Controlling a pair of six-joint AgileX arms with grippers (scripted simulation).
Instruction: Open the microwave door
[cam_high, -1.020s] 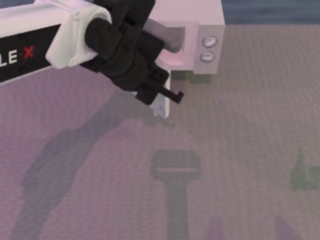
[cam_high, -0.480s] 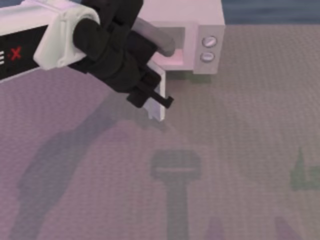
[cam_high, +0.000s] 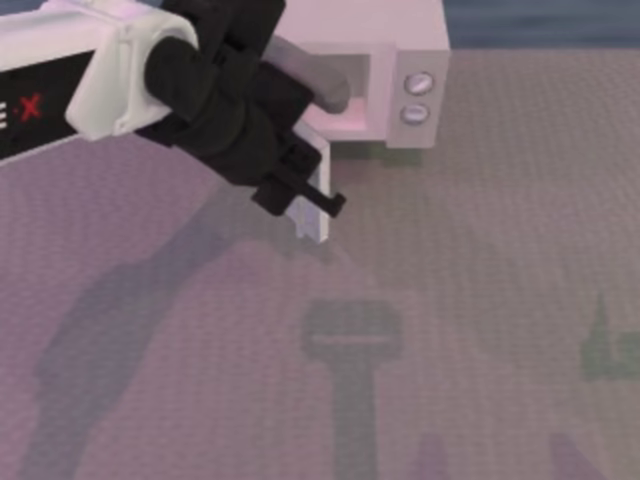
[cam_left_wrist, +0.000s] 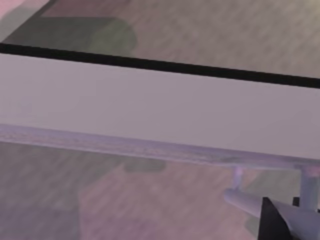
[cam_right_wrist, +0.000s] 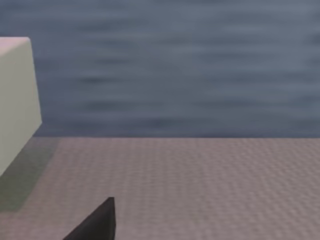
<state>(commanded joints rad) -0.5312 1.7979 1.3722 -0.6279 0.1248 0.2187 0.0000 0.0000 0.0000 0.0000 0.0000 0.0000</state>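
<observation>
Small white boxy microwave (cam_high: 385, 70) on desk, flat white door (cam_high: 316, 195) swung wide to expose cavity, handle pinched by left black two-finger tool (cam_high: 312, 195); right tool's state cannot be told.

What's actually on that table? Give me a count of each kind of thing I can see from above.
Microwave: 1
Microwave door, swung open: 1
Round grey knobs: 2
Robot arms in sight: 1, with the left gripper at the door
Total: 5

The microwave door (cam_high: 318, 195) juts forward from the microwave (cam_high: 400, 60).
</observation>
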